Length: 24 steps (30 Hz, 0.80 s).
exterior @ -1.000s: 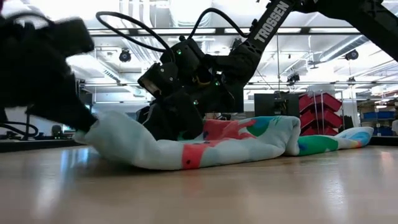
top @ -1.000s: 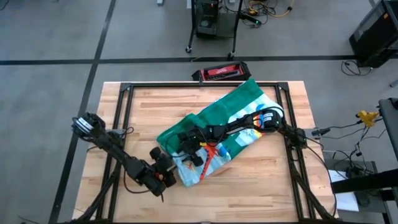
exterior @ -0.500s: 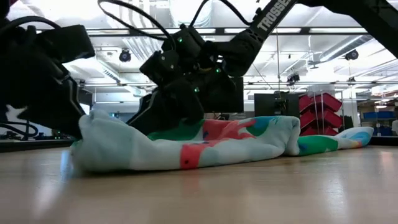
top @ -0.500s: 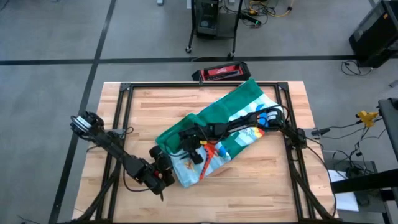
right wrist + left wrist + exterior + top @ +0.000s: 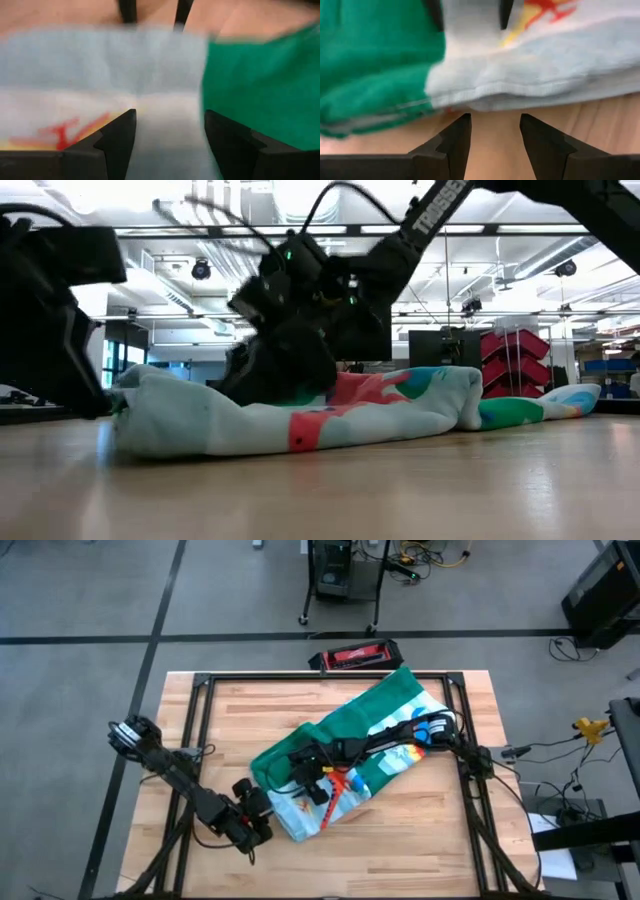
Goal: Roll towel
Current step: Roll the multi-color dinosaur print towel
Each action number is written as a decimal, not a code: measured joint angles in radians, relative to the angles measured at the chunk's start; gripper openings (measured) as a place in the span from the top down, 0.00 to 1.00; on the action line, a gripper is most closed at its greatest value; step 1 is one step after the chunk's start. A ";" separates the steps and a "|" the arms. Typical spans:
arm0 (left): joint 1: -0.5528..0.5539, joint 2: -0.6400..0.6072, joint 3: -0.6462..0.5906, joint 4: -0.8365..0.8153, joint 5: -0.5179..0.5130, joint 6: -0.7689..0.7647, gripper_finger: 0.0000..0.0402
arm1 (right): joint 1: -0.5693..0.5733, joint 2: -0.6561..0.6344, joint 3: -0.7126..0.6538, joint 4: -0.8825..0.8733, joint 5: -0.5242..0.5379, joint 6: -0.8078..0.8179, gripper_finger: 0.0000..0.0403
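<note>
Since a second ago the left gripper (image 5: 258, 812) has backed off toward 8 o'clock, and we see its fingers apart, empty, just clear of the towel's edge. The towel (image 5: 372, 730) lies bunched diagonally across the table (image 5: 235, 710), center to 1 o'clock. The right gripper (image 5: 311, 782) sits on it, fingers spread, grasping nothing.

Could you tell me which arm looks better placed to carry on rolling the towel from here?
Probably the right: its hand sits open on top of the towel, while the left hand is open over bare table just short of the towel's edge.
</note>
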<state>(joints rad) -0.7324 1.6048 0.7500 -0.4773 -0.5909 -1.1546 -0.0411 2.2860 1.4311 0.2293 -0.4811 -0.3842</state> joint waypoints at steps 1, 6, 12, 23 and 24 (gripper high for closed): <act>-0.006 0.011 -0.006 0.008 0.000 -0.026 0.61 | -0.004 0.007 0.000 0.012 -0.006 0.005 0.46; -0.013 0.078 -0.046 0.095 -0.041 -0.085 0.61 | -0.010 0.028 0.003 0.029 -0.033 0.026 0.46; -0.014 0.151 -0.054 0.156 -0.152 -0.078 0.61 | -0.009 0.029 0.003 0.030 -0.031 0.033 0.45; -0.005 0.113 -0.056 0.149 -0.263 0.003 0.61 | -0.007 0.029 0.002 0.036 -0.026 0.033 0.47; 0.000 0.109 -0.054 0.153 -0.282 0.012 0.61 | -0.006 0.029 0.002 0.036 -0.025 0.033 0.47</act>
<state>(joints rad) -0.7324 1.7140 0.6963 -0.3241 -0.8729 -1.1423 -0.0471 2.3150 1.4330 0.2657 -0.5059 -0.3508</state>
